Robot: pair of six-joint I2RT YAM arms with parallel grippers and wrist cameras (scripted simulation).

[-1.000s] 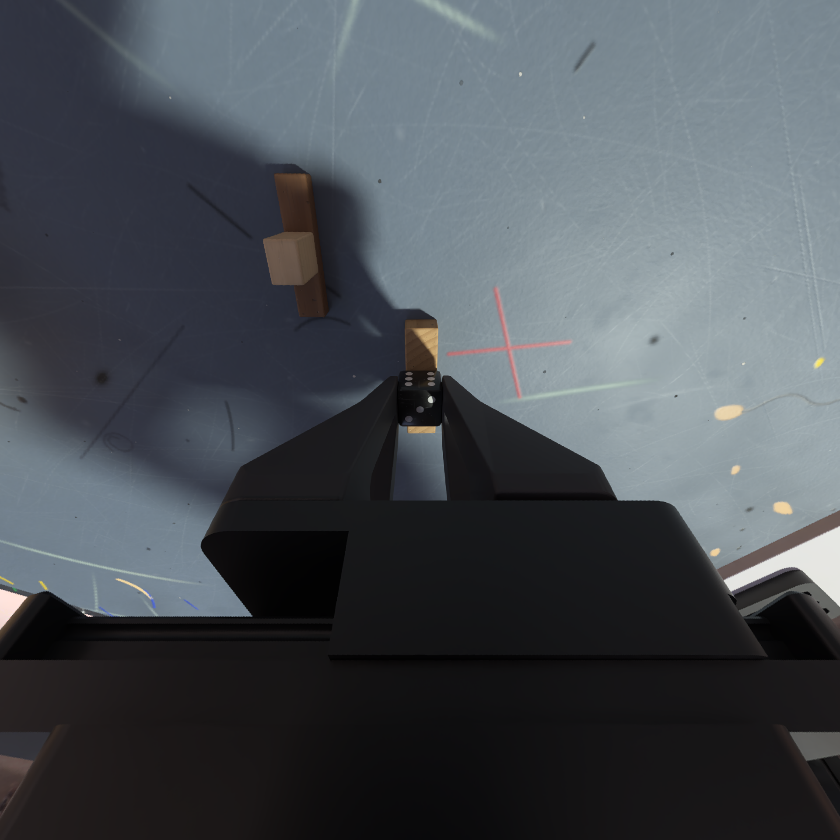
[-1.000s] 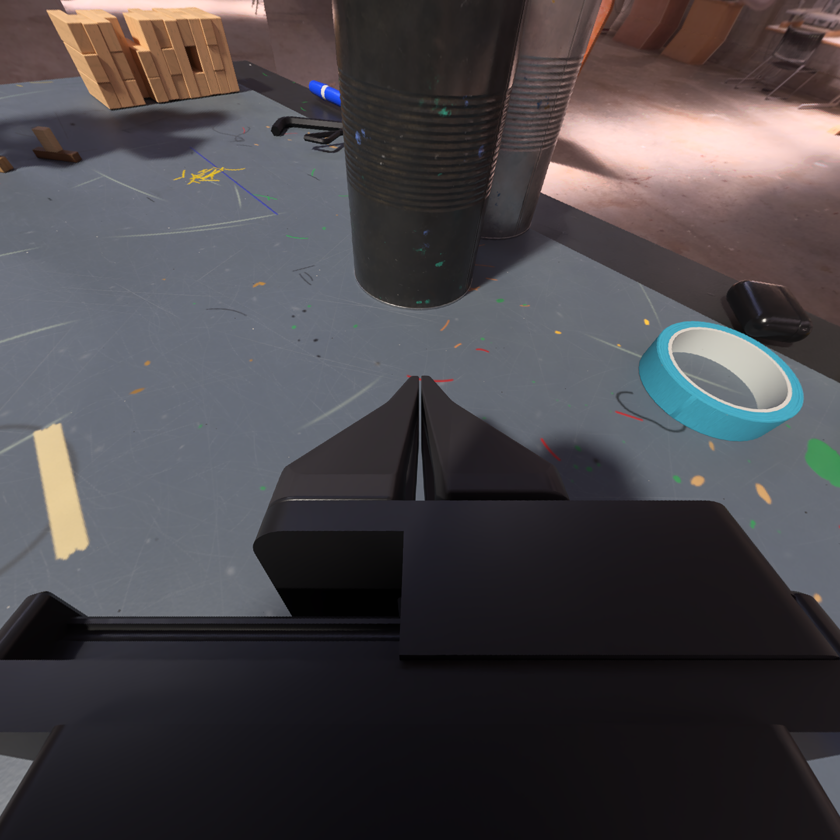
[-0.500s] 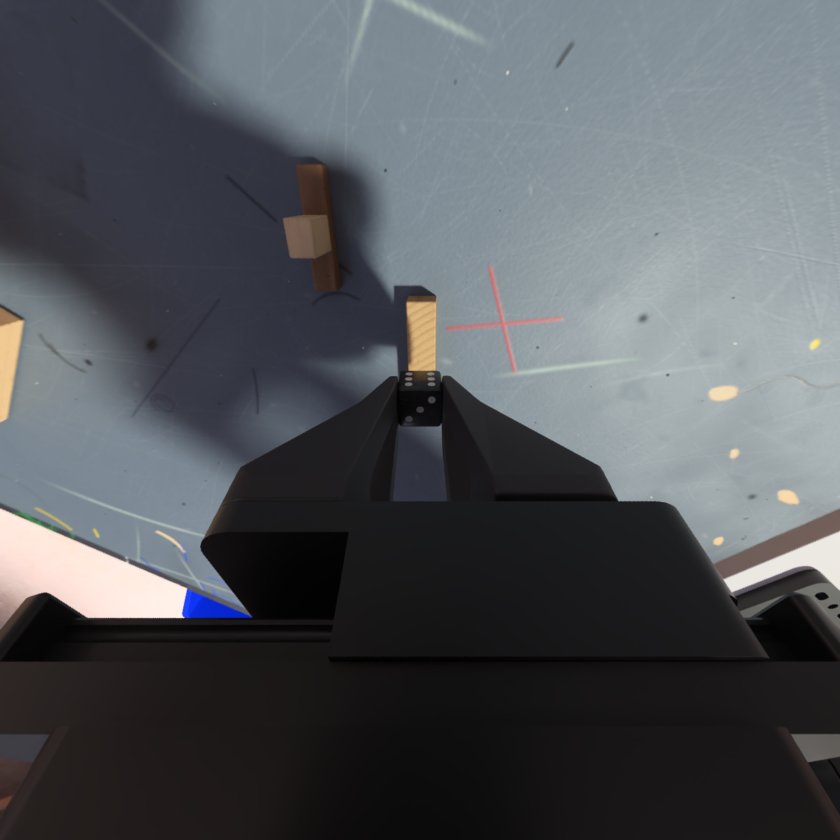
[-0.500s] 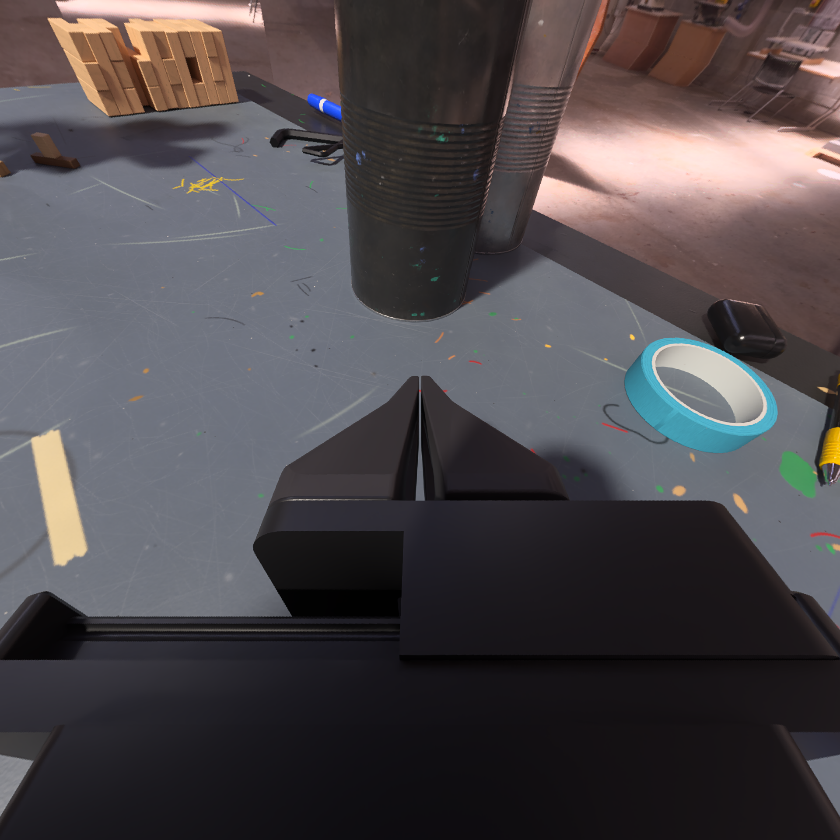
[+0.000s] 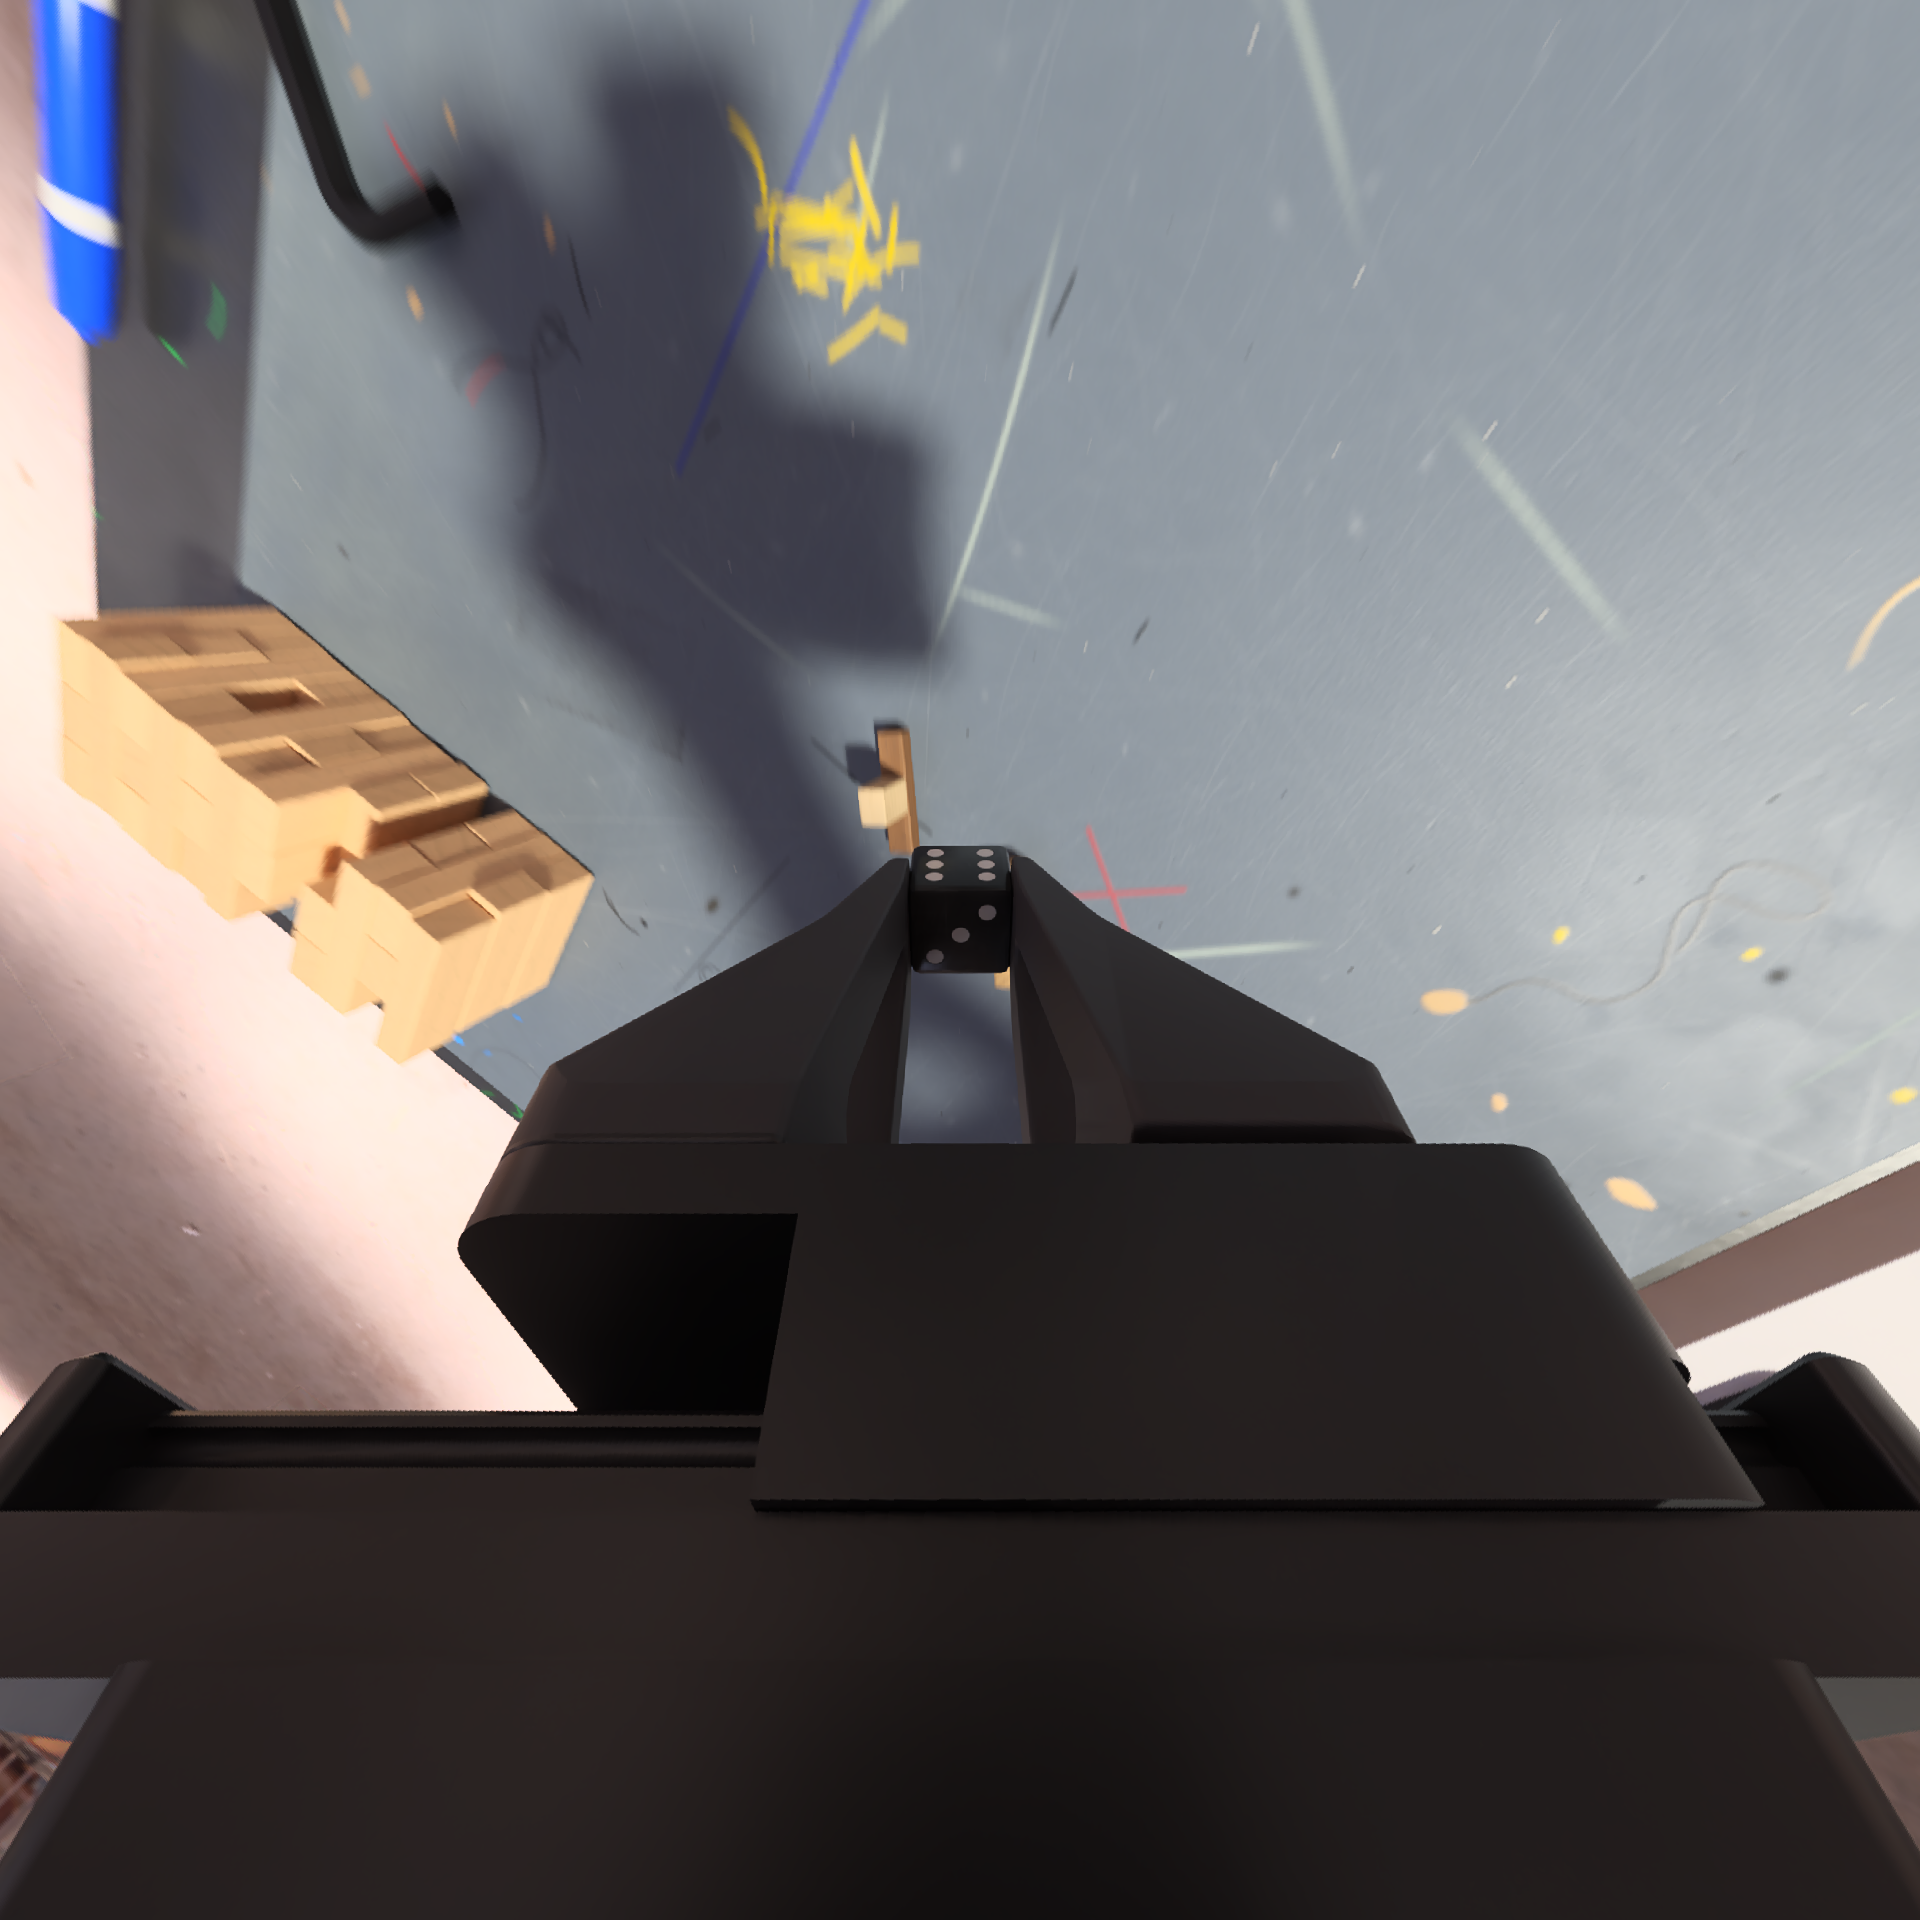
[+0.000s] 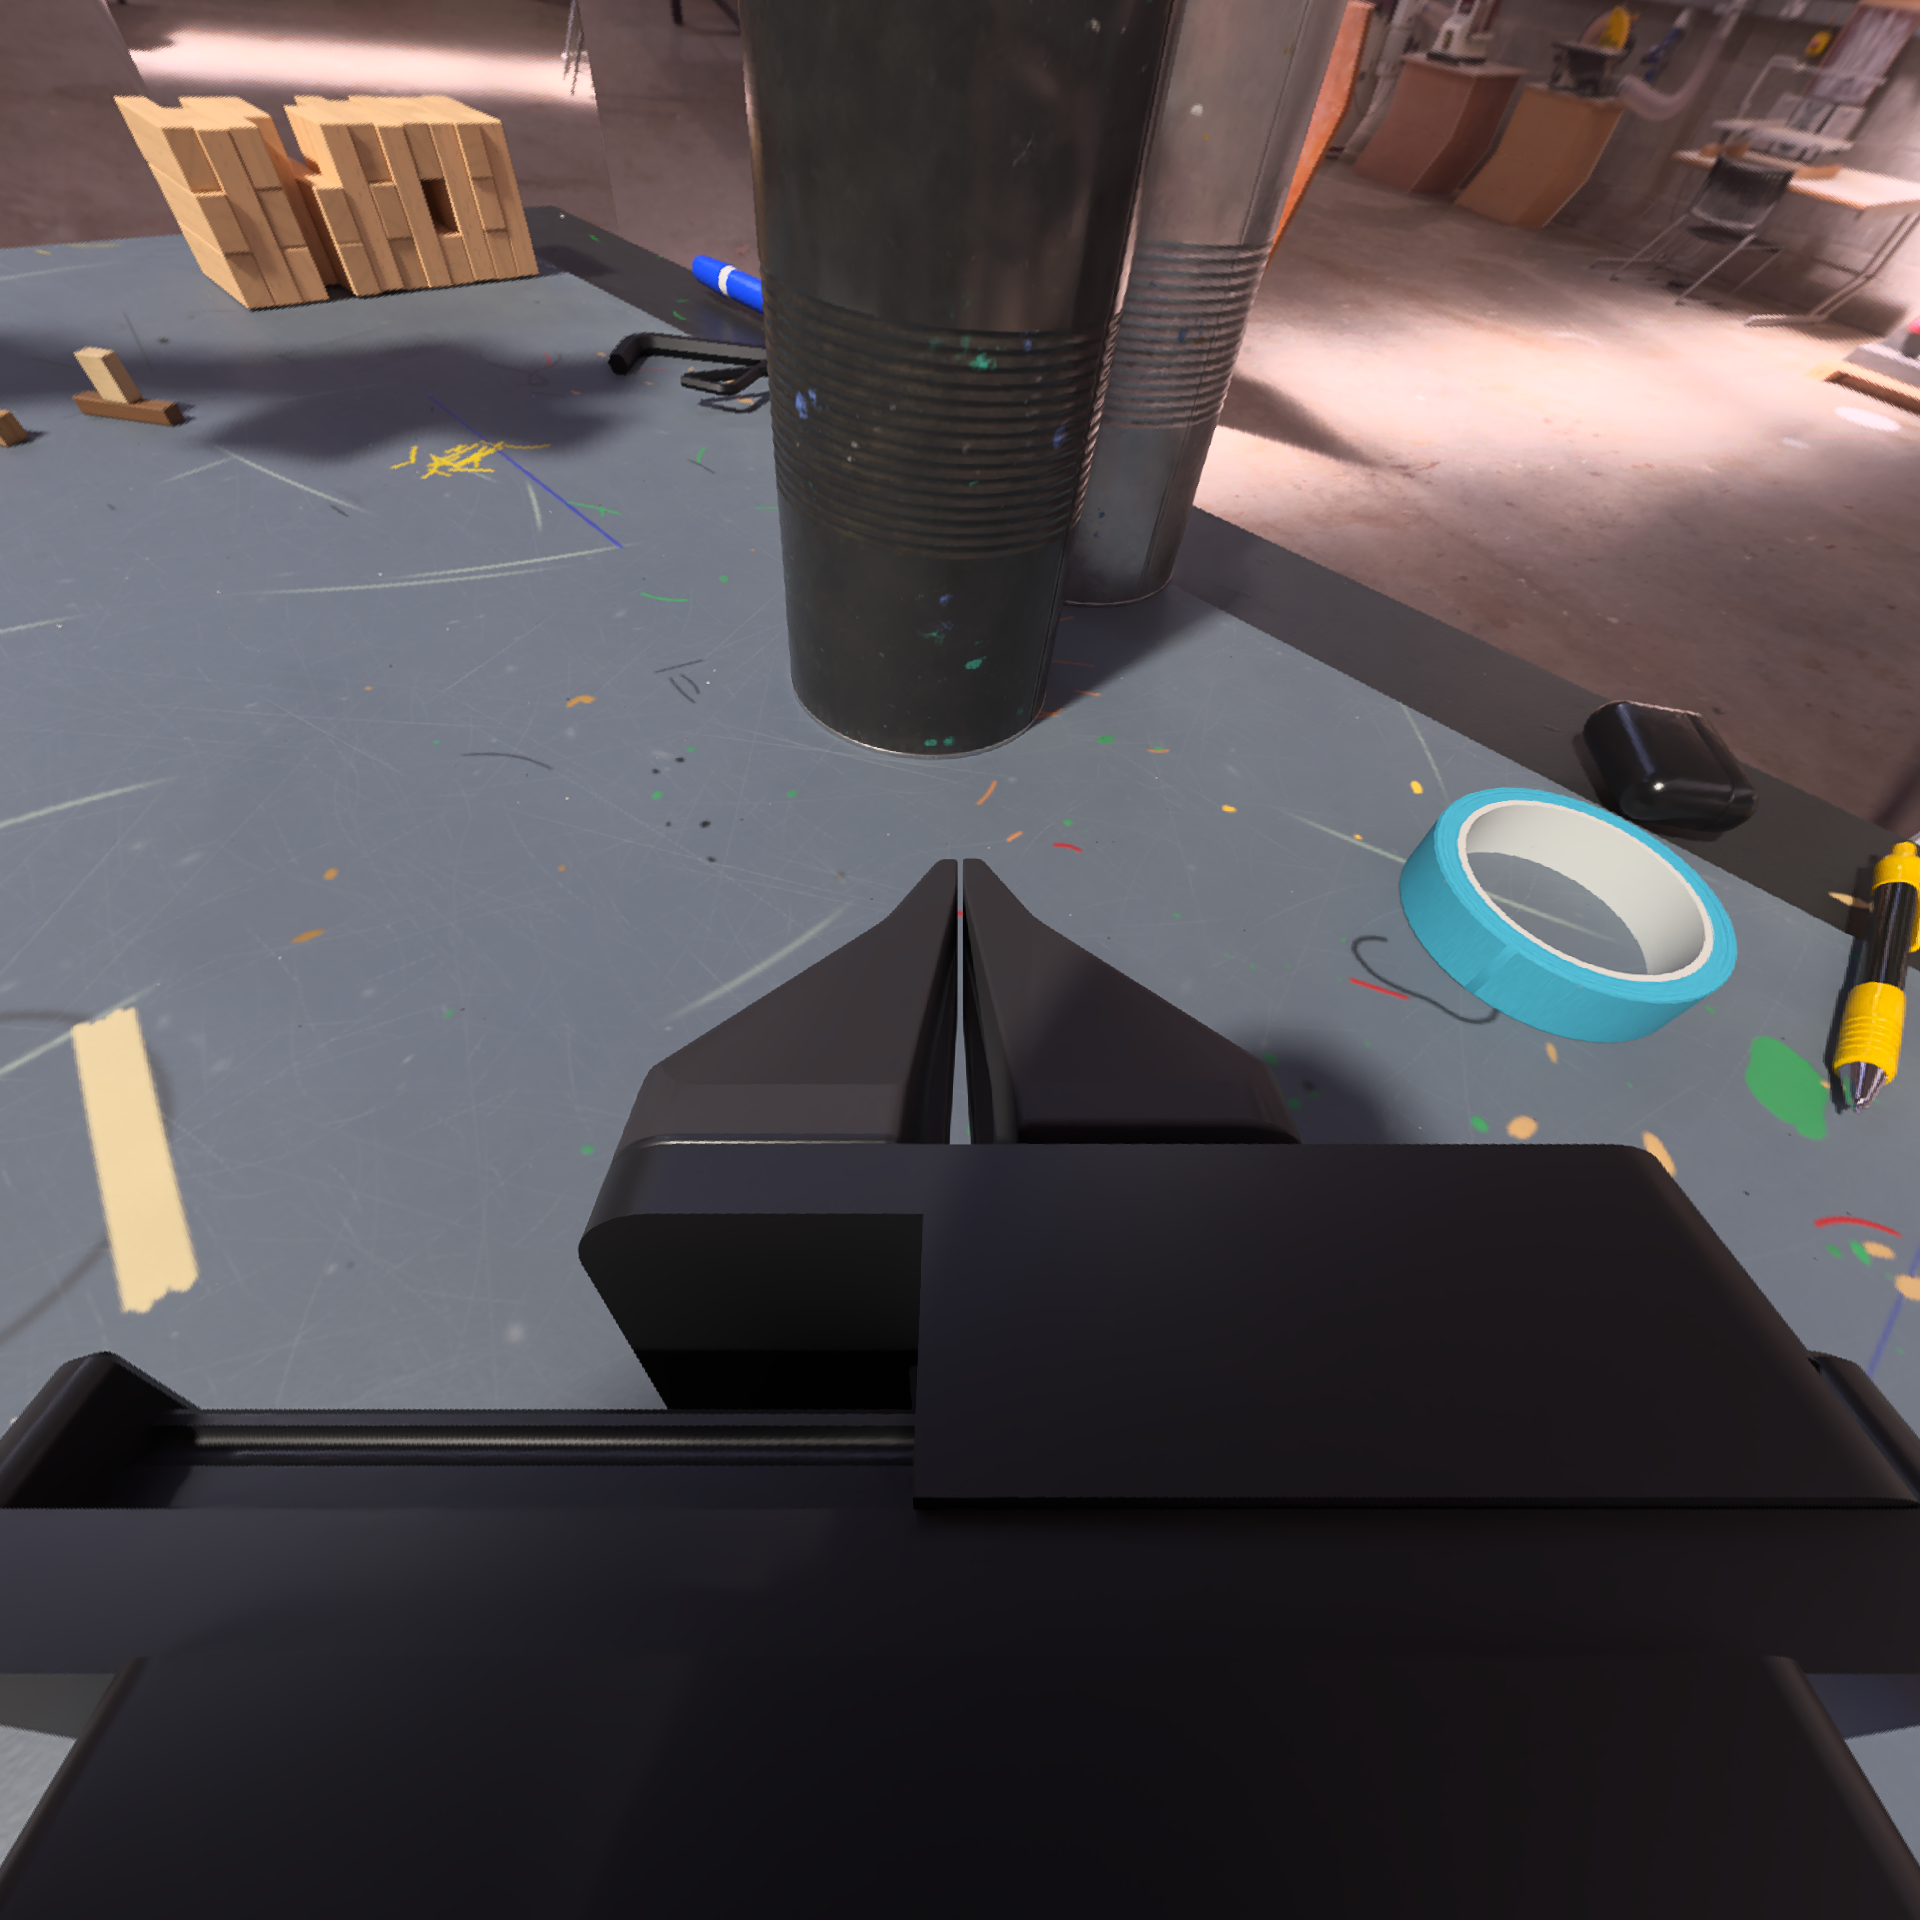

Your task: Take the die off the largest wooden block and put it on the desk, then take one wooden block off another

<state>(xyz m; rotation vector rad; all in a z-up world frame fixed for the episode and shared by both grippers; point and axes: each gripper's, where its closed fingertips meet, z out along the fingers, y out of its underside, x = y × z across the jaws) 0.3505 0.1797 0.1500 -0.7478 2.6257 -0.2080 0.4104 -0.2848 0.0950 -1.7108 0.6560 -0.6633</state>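
My left gripper (image 5: 959,871) is shut on the black die (image 5: 956,925) and holds it high above the grey desk (image 5: 1455,520). Far below, a small pale block (image 5: 876,805) sits on a darker long block (image 5: 900,779). Only a sliver of another pale block (image 5: 1003,980) shows behind the die. In the right wrist view the same stacked pair is far off at the left, pale block (image 6: 107,372) on dark block (image 6: 130,408), with a third block (image 6: 10,426) at the frame edge. My right gripper (image 6: 958,871) is shut and empty above the desk.
Two tall metal cans (image 6: 925,416) stand ahead of the right gripper. A blue tape roll (image 6: 1569,914), a black case (image 6: 1662,764) and a yellow pen (image 6: 1881,977) lie to its right. A wooden block pile (image 5: 312,810), a hex key (image 5: 343,177) and a blue marker (image 5: 78,208) sit by the desk's edge.
My left gripper has risen well above the desk with the die in it; the blocks below look much smaller. The right gripper has drawn back slightly and stays shut.
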